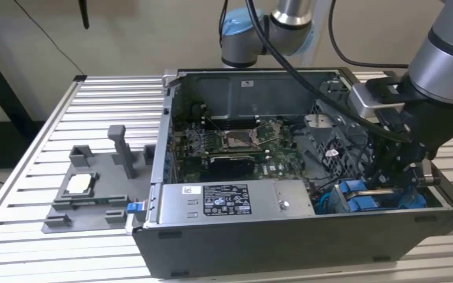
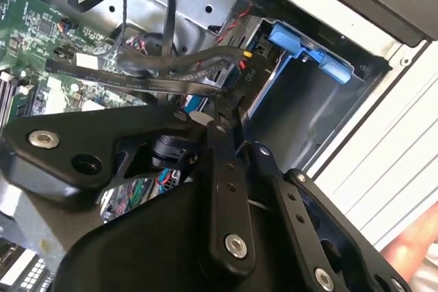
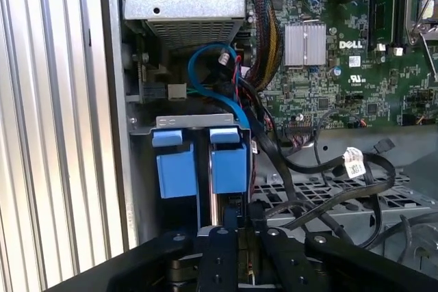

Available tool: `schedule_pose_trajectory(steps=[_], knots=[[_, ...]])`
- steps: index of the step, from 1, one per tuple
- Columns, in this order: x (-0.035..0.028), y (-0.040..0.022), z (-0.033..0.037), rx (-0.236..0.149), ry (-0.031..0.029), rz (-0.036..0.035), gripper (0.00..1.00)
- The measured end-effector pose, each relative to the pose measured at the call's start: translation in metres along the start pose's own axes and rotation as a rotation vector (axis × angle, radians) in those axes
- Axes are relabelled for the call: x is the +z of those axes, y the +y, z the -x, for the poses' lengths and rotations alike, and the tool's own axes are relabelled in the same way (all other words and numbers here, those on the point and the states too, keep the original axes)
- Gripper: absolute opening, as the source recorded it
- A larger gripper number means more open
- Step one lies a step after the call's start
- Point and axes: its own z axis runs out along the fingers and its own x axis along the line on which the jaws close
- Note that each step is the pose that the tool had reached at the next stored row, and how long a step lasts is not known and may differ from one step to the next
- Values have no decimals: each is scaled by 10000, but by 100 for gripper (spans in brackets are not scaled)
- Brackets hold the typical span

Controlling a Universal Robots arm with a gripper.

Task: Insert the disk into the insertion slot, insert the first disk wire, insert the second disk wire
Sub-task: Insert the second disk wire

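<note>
Hovering over the insertion slot (image 3: 179,122) inside the computer case (image 1: 289,236), pincer (image 3: 238,227) grips a black disk wire (image 2: 171,83); blue-framed disk (image 3: 202,165) seated in bay.

A grey fixture tray (image 1: 85,197) lies on the slatted table (image 1: 22,177) beside the black computer case (image 1: 289,236), whose green motherboard (image 1: 238,141) (socket bare) sits behind a labelled power-supply box (image 1: 226,201).
</note>
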Motion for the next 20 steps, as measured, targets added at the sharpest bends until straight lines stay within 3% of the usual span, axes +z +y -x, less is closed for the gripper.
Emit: schedule_pose_trajectory(steps=[1, 4, 17, 20], knots=[[-2, 0, 0, 0, 5, 0, 24], [-30, -2, 3, 0, 11, 0, 24], [-359, -22, 31, -2, 12, 0, 24], [-408, -25, 34, -1, 11, 0, 24]])
